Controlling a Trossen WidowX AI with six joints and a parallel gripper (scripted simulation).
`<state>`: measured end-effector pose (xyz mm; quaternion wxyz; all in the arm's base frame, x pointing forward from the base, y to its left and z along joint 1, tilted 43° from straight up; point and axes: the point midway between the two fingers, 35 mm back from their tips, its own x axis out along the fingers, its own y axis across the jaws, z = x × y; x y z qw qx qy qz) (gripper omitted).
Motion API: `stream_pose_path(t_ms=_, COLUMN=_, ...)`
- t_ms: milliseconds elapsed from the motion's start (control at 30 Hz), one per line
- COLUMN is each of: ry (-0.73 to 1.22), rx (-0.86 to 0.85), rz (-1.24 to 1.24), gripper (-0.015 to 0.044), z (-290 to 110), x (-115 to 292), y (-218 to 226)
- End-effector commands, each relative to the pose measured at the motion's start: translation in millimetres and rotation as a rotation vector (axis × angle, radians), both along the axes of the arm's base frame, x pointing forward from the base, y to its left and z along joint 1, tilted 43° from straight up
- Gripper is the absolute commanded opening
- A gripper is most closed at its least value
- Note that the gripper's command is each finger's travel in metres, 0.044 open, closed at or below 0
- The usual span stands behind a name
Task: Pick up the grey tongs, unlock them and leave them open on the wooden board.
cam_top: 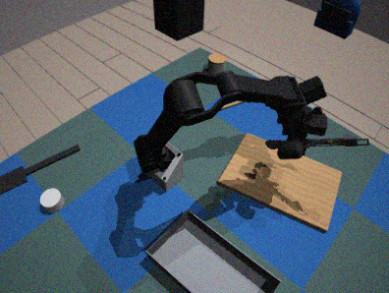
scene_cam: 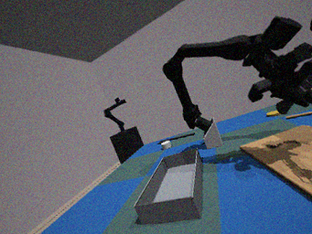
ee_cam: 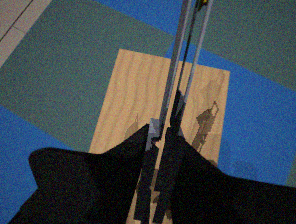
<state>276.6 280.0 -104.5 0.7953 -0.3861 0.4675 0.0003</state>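
Gripper (cam_top: 291, 146): I see it clamped on the grey tongs (cam_top: 334, 142), up in the air.
Tongs: arms close together (hinge end past the far edge), above the wooden board (cam_top: 295, 187).
Roasting tin (cam_top: 211, 258): well apart.

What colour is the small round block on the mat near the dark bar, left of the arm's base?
White; the round block shows best in the top view.

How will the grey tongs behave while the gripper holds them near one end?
The tongs look stiff: they stick out at a slant, without sagging. Held by the gripper near one end, the long arms may pivot. They seem thin, so probably light.
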Motion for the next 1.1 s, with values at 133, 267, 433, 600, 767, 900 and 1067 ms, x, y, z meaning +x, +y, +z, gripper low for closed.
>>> stream_pose_path(t_ms=133, ry=-0.078, rx=0.027, rz=0.061, gripper=-0.0150, z=4, x=-4, y=-2)
stream_pose_path(t_ms=267, ry=-0.119, rx=0.042, rz=0.089, gripper=-0.0150, z=7, x=-6, y=-5)
stream_pose_path(t_ms=433, ry=-0.170, rx=0.060, rz=0.121, gripper=-0.0150, z=11, x=-11, y=-9)
stream_pose_path(t_ms=600, ry=-0.220, rx=0.076, rz=0.150, gripper=-0.0150, z=16, x=-15, y=-15)
stream_pose_path(t_ms=767, ry=-0.267, rx=0.091, rz=0.174, gripper=-0.0150, z=22, x=-20, y=-21)
stream_pose_path(t_ms=900, ry=-0.305, rx=0.102, rz=0.191, gripper=-0.0150, z=27, x=-23, y=-26)
stream_pose_path(t_ms=1067, ry=-0.318, rx=0.106, rz=0.196, gripper=-0.0150, z=29, x=-25, y=-28)
